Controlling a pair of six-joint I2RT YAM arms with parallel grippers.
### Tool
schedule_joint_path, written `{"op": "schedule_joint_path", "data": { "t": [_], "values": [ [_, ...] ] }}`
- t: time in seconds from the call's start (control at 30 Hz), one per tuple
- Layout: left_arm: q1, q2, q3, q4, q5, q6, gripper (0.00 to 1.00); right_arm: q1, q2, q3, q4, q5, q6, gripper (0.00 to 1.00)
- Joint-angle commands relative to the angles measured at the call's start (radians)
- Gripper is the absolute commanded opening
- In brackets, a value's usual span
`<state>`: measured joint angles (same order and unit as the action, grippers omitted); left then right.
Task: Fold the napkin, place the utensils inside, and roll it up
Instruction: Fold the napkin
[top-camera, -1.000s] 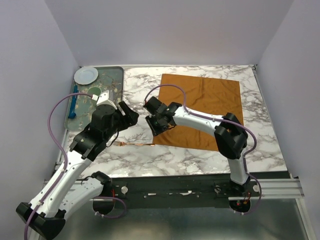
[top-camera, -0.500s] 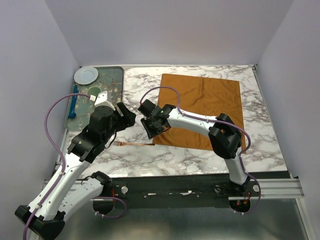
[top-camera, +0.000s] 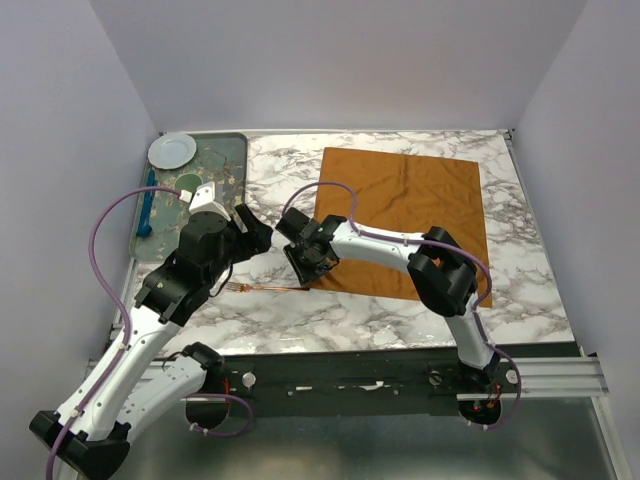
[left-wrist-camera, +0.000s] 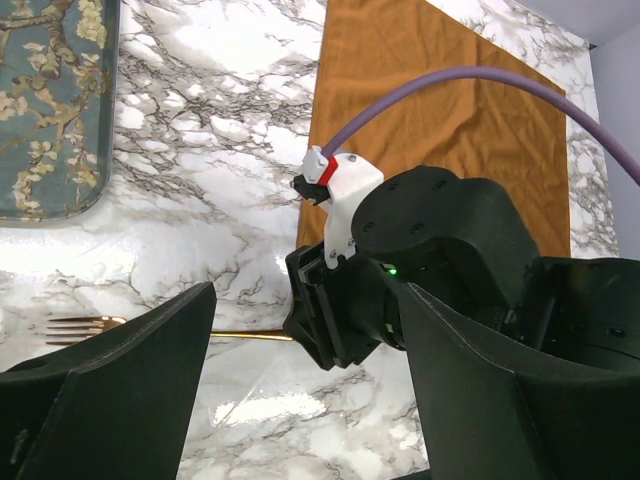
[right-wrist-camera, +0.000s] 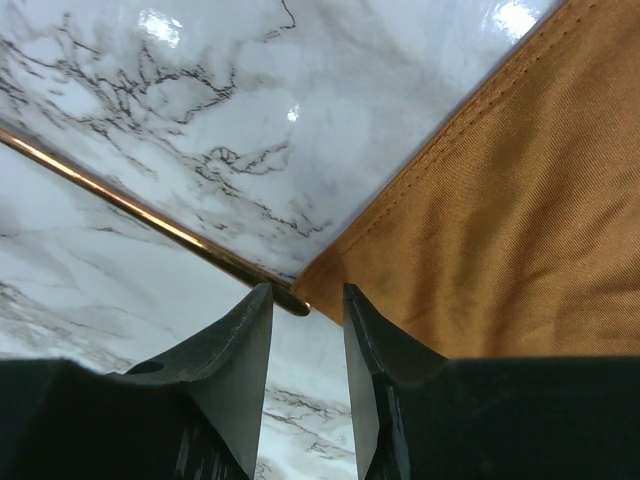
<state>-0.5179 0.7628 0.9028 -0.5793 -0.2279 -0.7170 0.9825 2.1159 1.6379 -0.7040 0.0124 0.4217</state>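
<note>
My left pincer (top-camera: 256, 228) hangs wide open, empty. The fork (right-wrist-camera: 150, 215) lies flat on the marble table (top-camera: 270, 170), tines left. It looks thin, stiff and slick, likely to skid, so I'd pinch across the handle. My right pincer (right-wrist-camera: 305, 295) stands narrowly open astride the handle's end, at the corner of the napkin (top-camera: 410, 220), which is spread flat, soft, matte and limp.
</note>
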Motion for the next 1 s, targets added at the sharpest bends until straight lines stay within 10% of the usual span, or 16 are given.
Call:
{"op": "schedule_joint_path", "data": {
  "t": [0.0, 0.97],
  "values": [
    [0.006, -0.010, -0.004, -0.008, -0.019, 0.011, 0.84, 0.010, 0.049, -0.013, 0.000, 0.029, 0.017, 0.42],
    [0.006, 0.015, -0.010, 0.009, -0.005, 0.002, 0.84, 0.010, -0.065, -0.009, -0.038, 0.024, 0.031, 0.01]
  ]
}}
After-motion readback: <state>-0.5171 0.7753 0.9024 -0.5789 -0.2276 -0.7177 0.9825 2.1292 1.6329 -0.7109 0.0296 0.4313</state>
